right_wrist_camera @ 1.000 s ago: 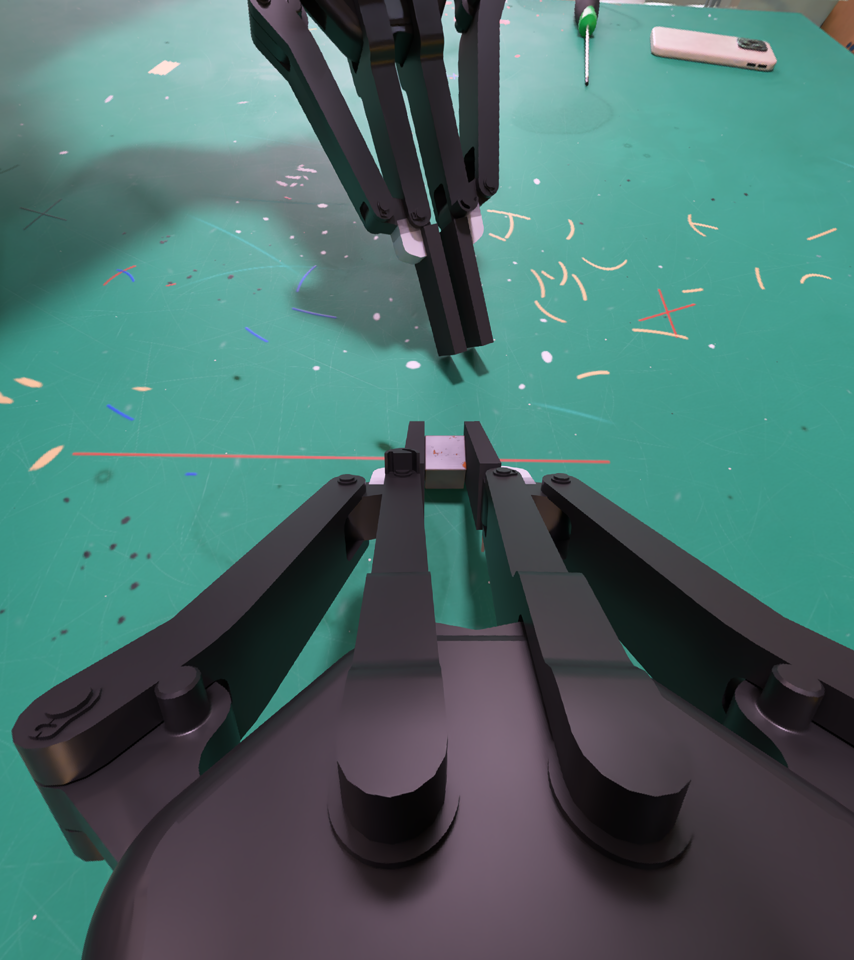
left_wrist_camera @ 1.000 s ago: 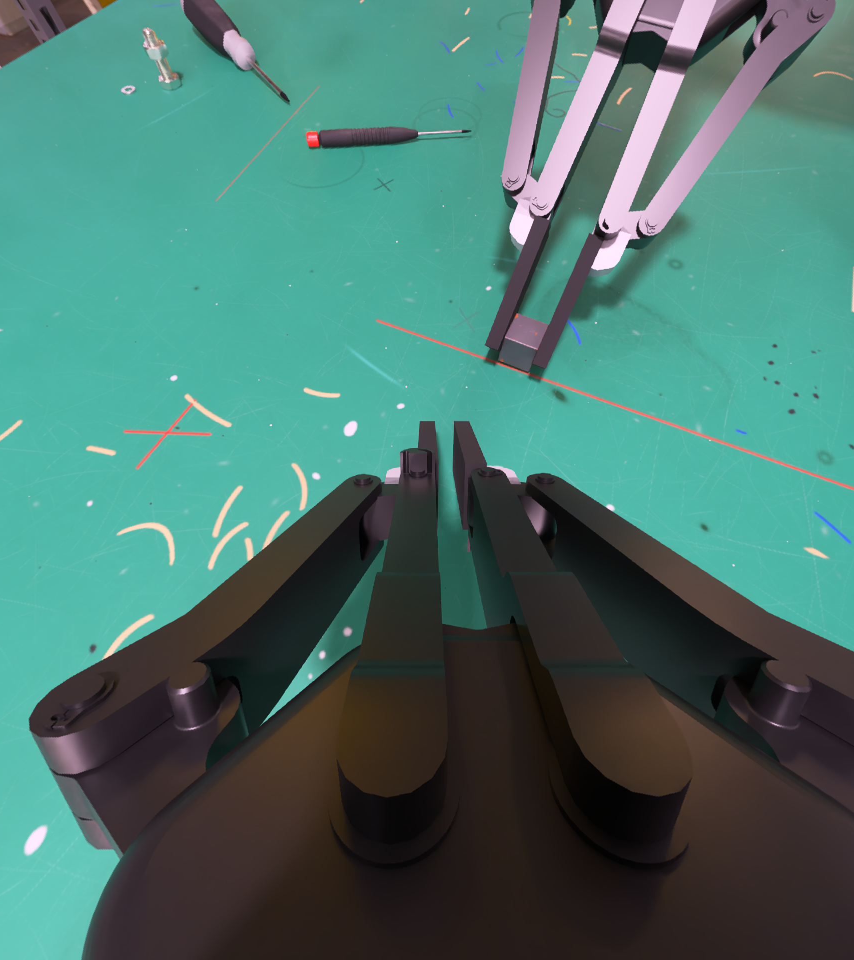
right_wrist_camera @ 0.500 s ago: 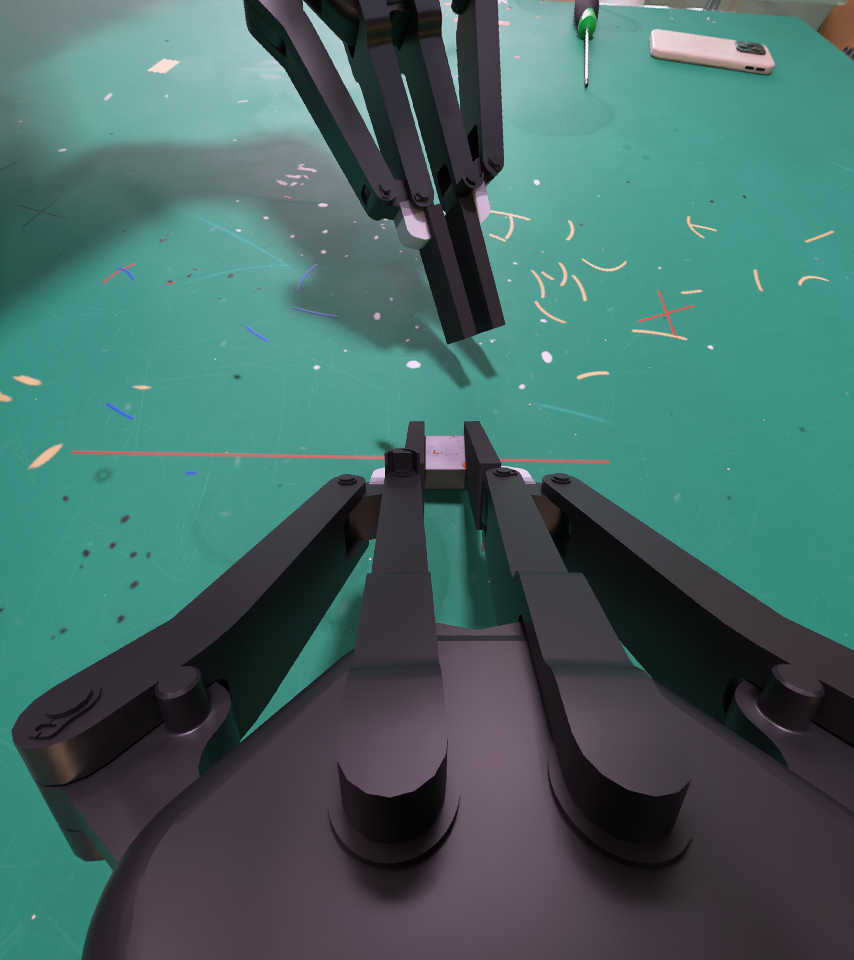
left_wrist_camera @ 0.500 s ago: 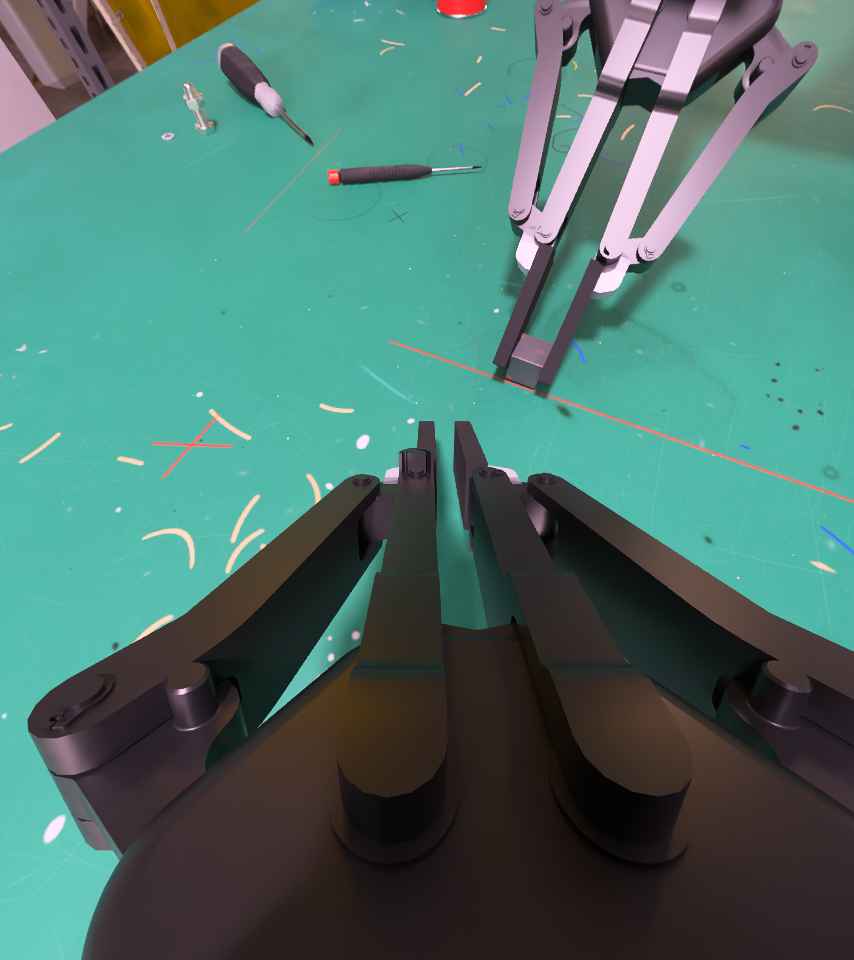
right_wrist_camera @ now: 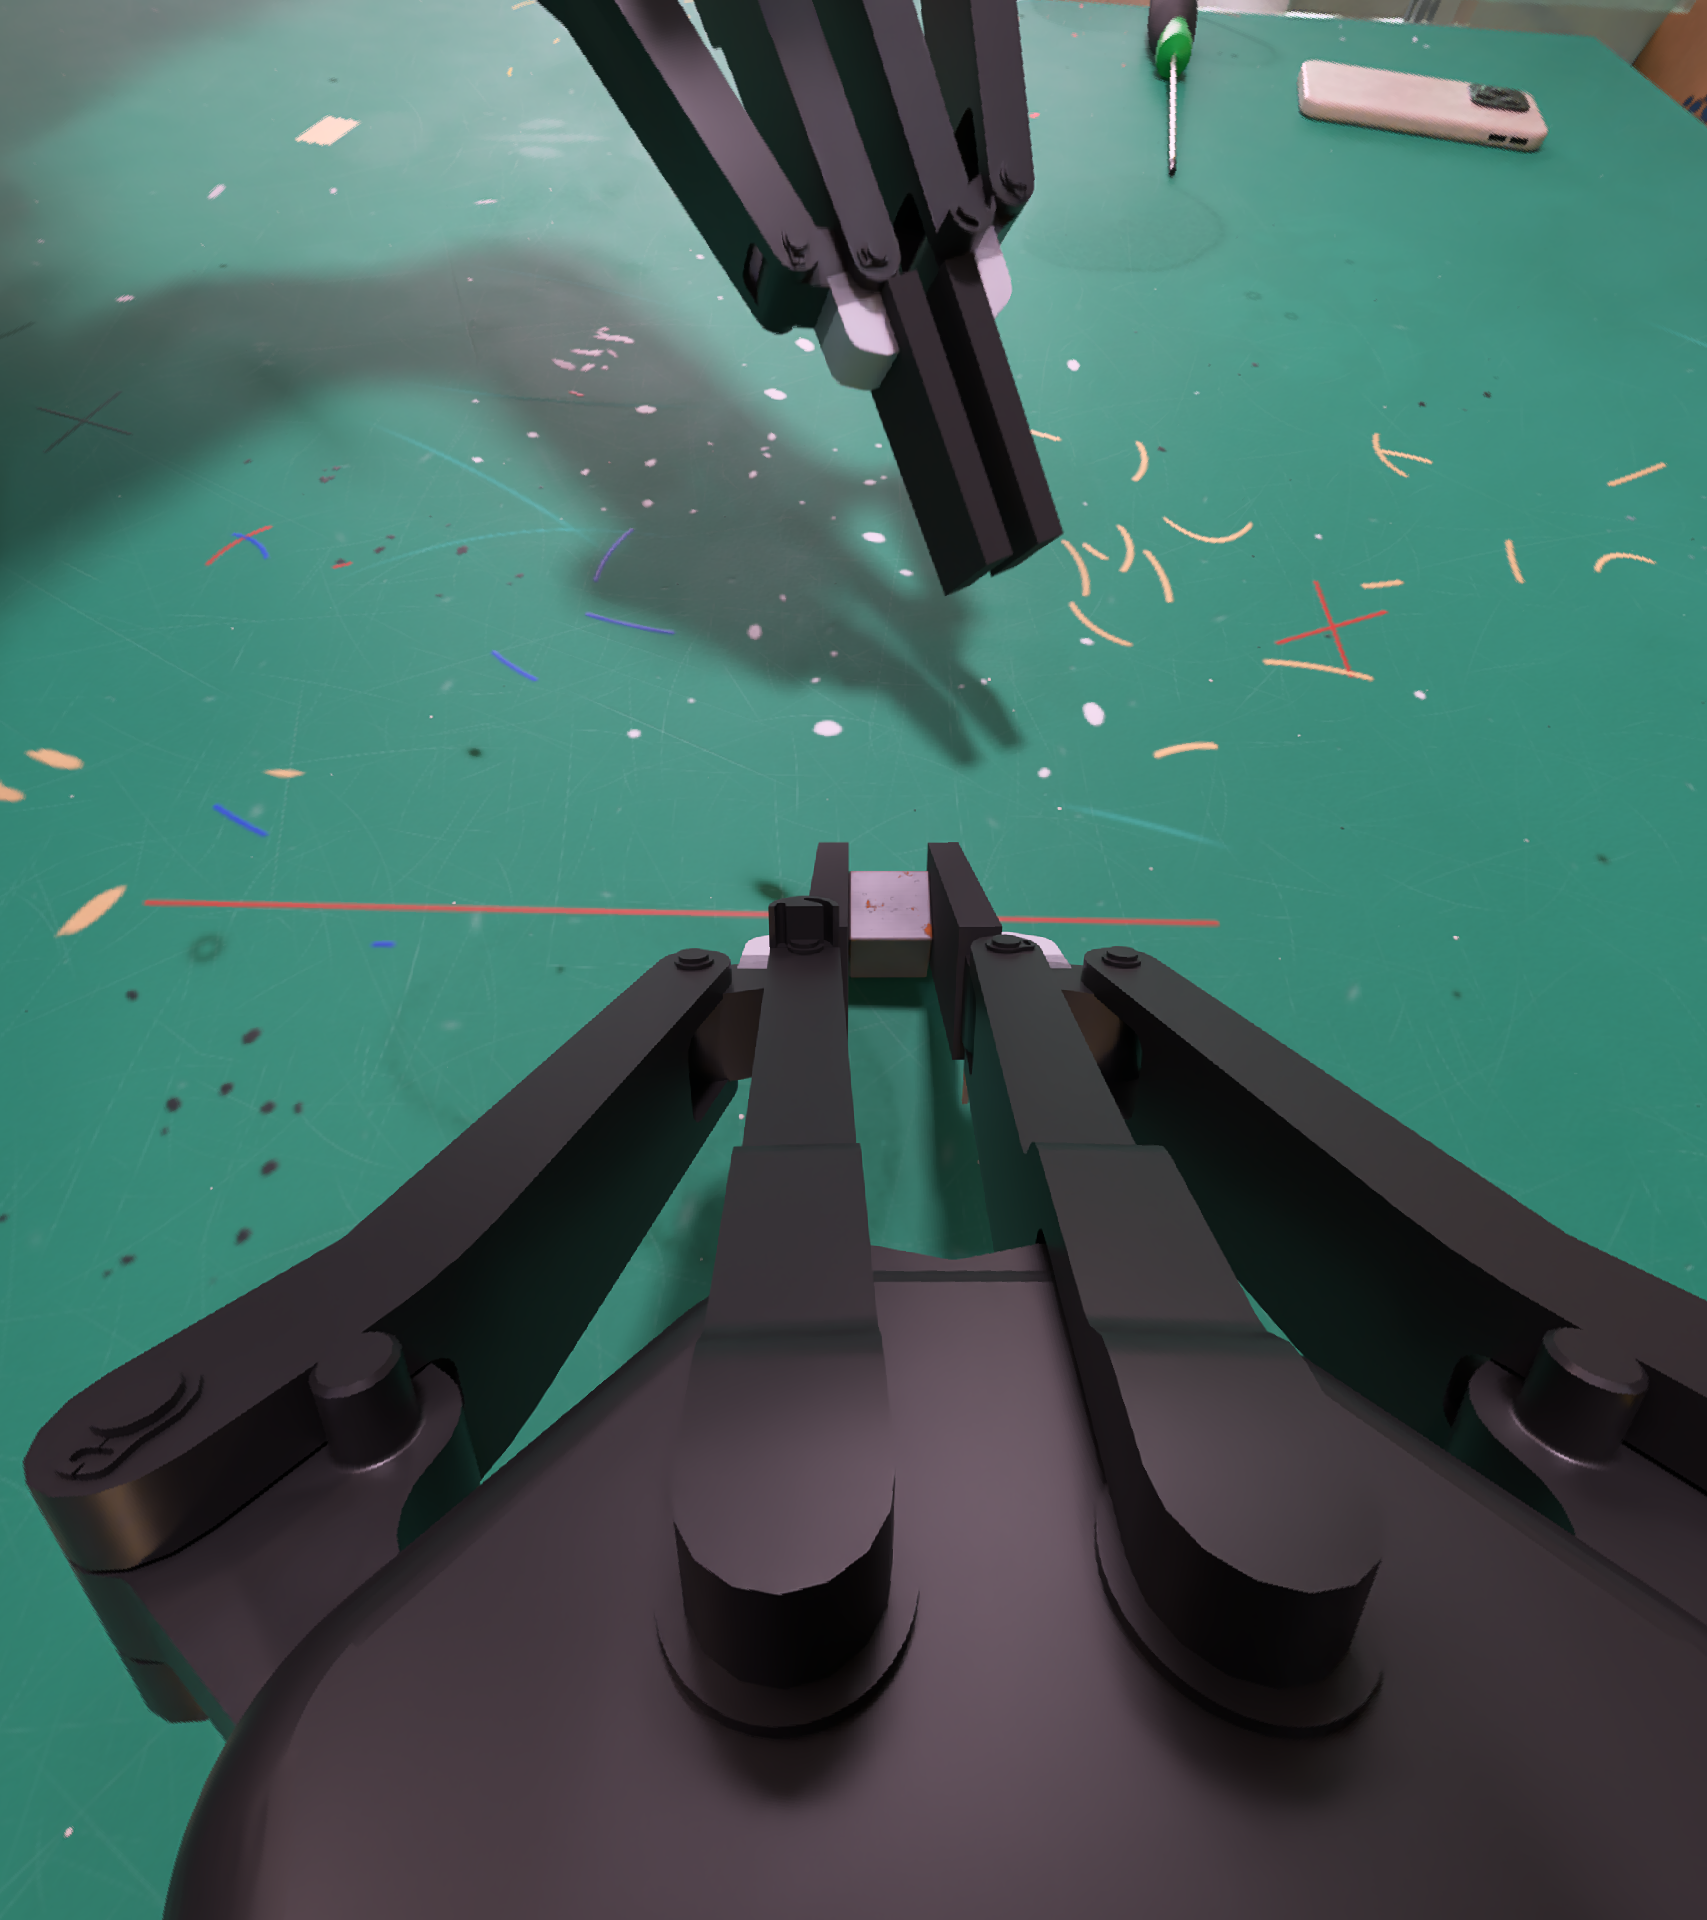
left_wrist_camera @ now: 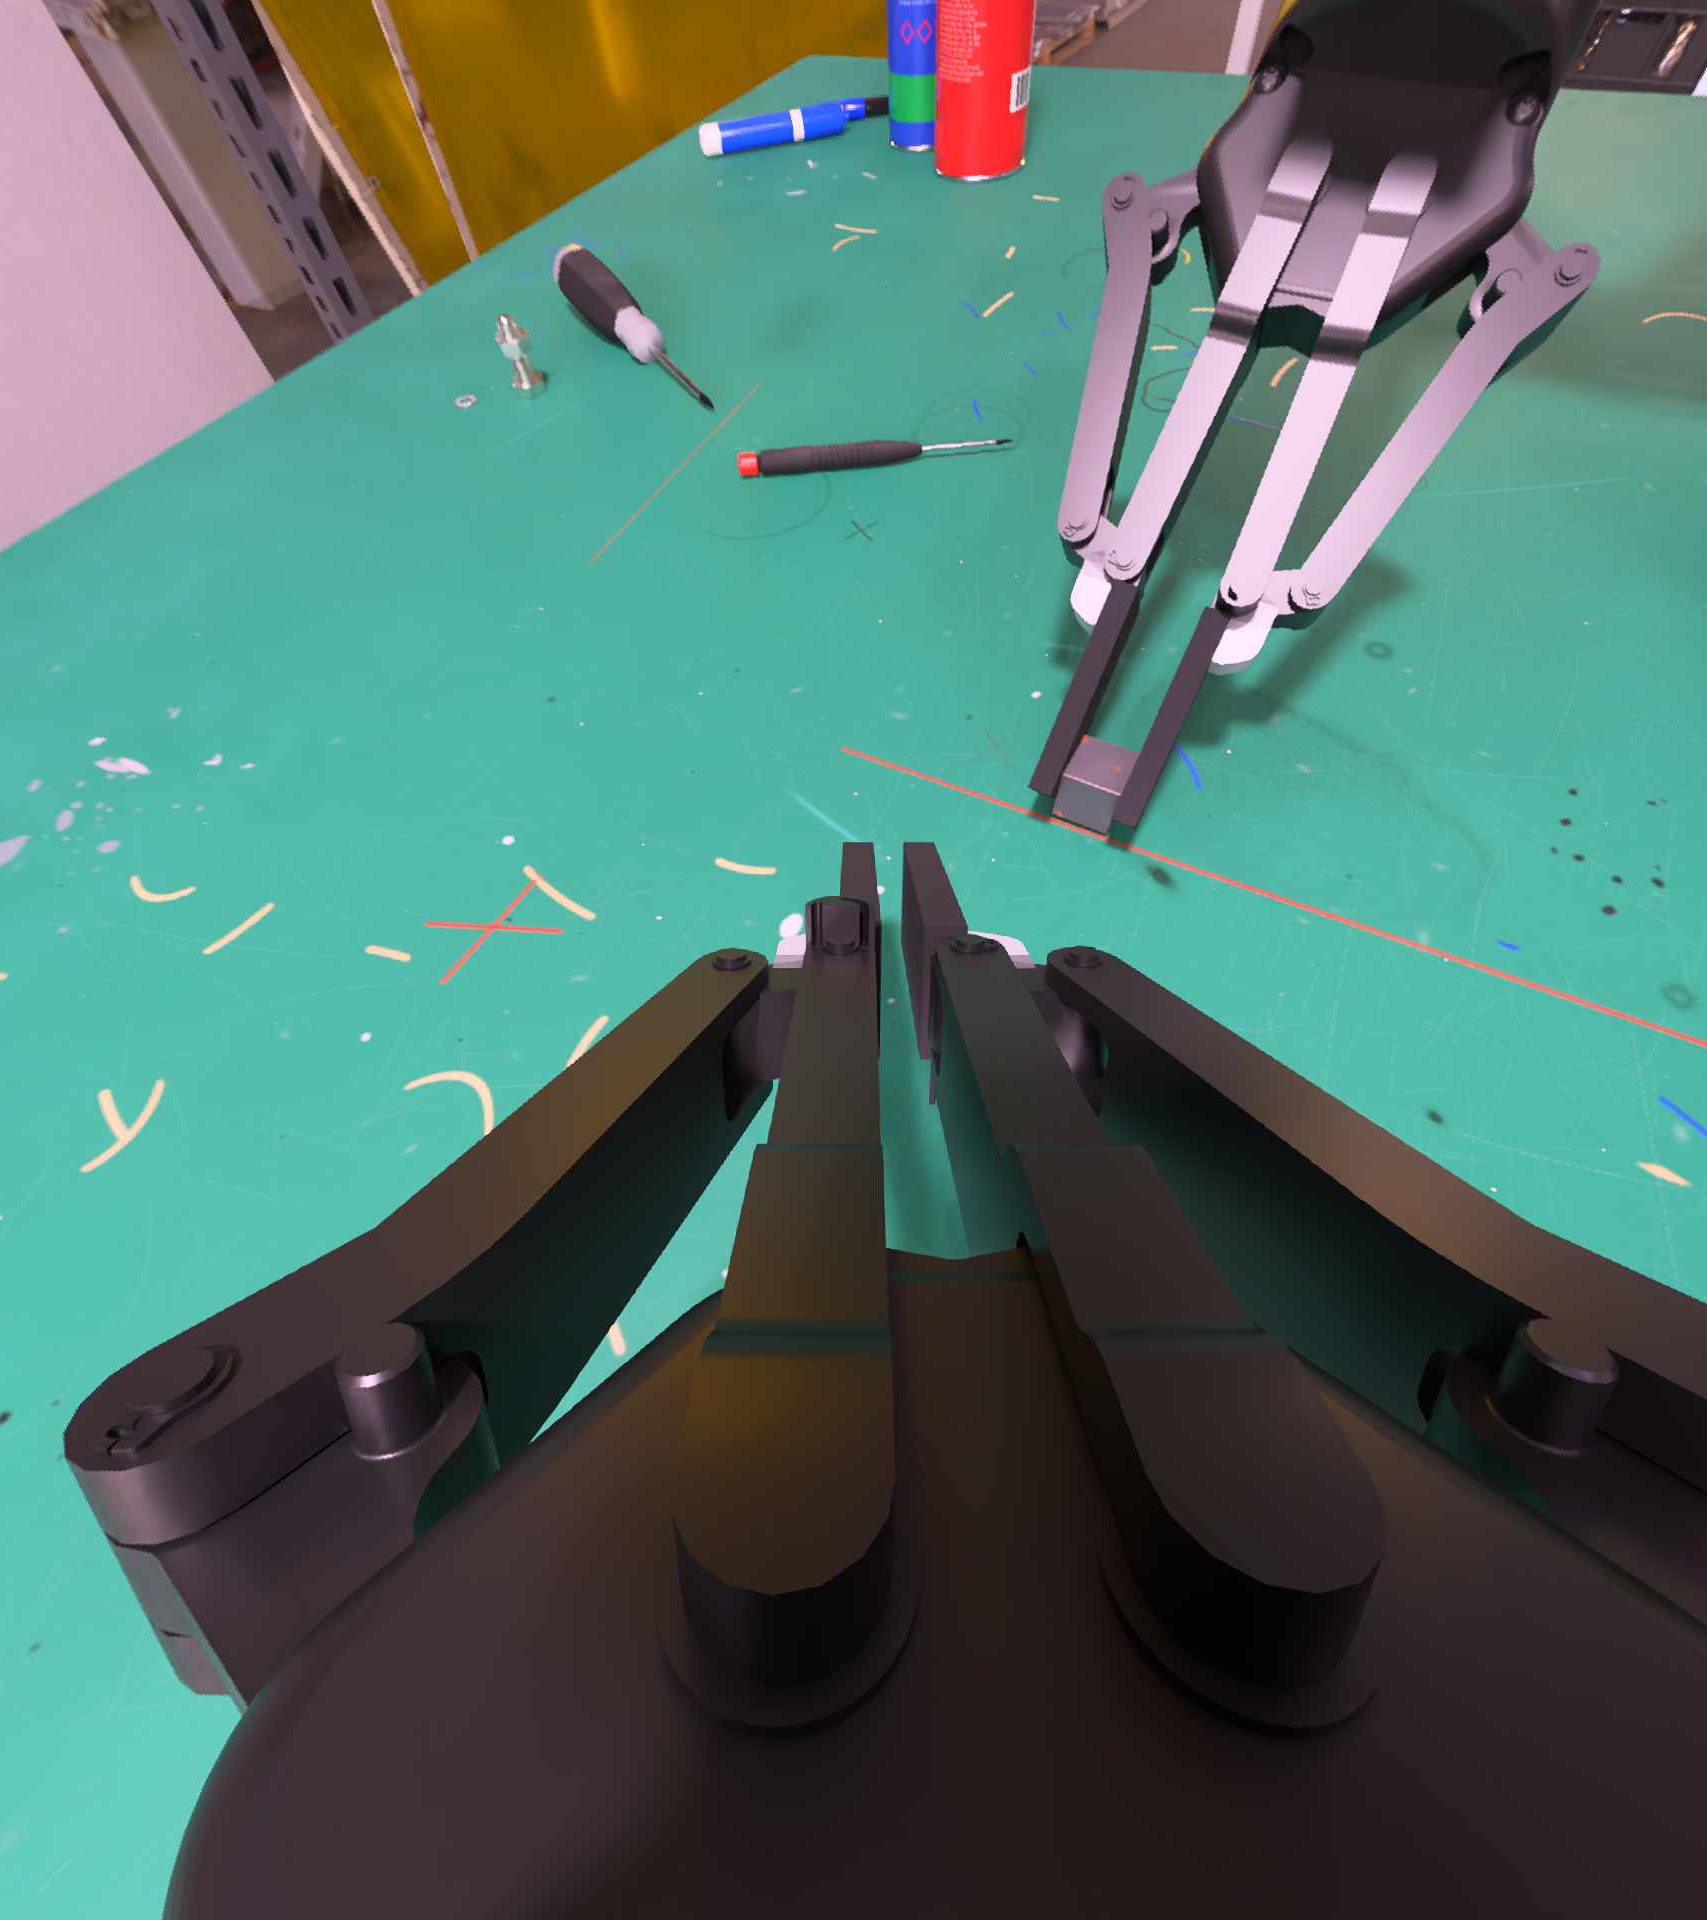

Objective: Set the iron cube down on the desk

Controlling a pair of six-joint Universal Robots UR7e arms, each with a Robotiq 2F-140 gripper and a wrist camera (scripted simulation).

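The iron cube [right_wrist_camera: 888,912] is a small grey block with rust specks. My right gripper [right_wrist_camera: 888,883] is shut on it, with the cube low over the green desk [right_wrist_camera: 413,1039] at a red line. In the left wrist view the cube [left_wrist_camera: 1088,792] sits between the right gripper's fingers [left_wrist_camera: 1086,805], at or just above the desk; I cannot tell if it touches. My left gripper [left_wrist_camera: 888,878] is shut and empty, raised above the desk, short of the cube. It shows in the right wrist view [right_wrist_camera: 994,551] hanging over its shadow.
Two screwdrivers [left_wrist_camera: 631,322] [left_wrist_camera: 859,455], a bolt [left_wrist_camera: 520,355], a blue marker [left_wrist_camera: 787,125] and a red can [left_wrist_camera: 981,83] lie at the far side in the left wrist view. A green-handled screwdriver [right_wrist_camera: 1171,83] and a phone [right_wrist_camera: 1420,104] lie far off in the right wrist view.
My left gripper has risen and drawn back from the cube, still shut. The right gripper and the cube have not moved.
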